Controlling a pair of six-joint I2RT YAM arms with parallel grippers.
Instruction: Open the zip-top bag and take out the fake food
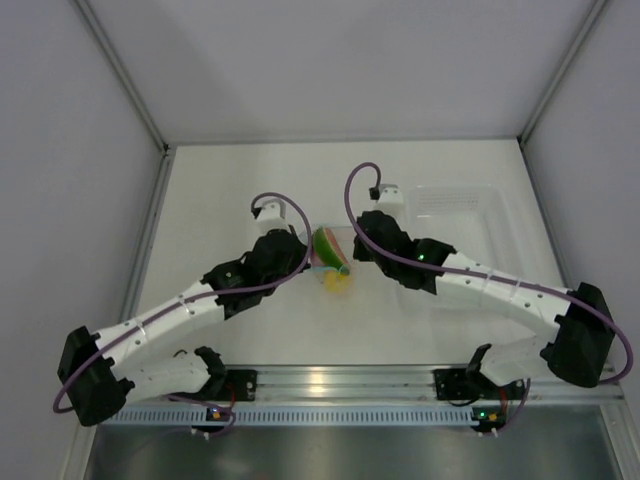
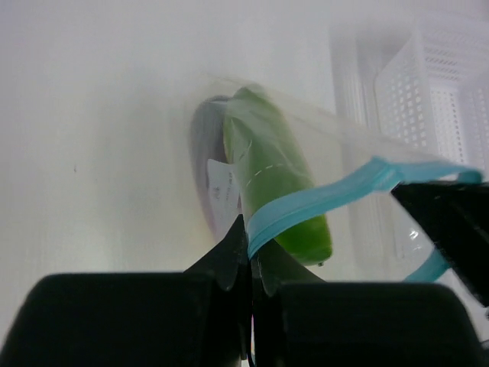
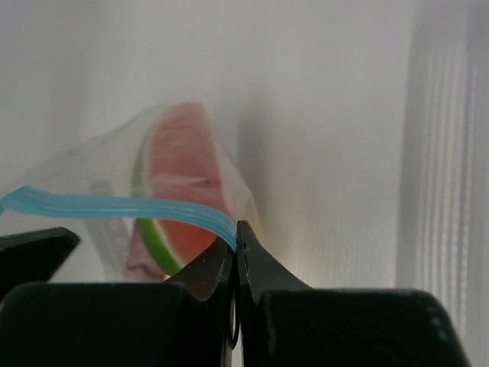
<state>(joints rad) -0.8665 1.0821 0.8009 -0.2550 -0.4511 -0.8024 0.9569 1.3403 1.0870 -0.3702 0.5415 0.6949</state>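
Note:
The zip-top bag hangs between my two grippers at the table's middle. Its teal-blue zip strip runs across the left wrist view and also shows in the right wrist view. My left gripper is shut on one side of the strip. My right gripper is shut on the other side. Inside the bag I see a green-rinded red-orange wedge, a purple piece behind it, and a yellow fruit at the bottom.
A clear rigid tub stands at the right, close behind my right arm; its perforated wall shows in the left wrist view. White walls enclose the table on three sides.

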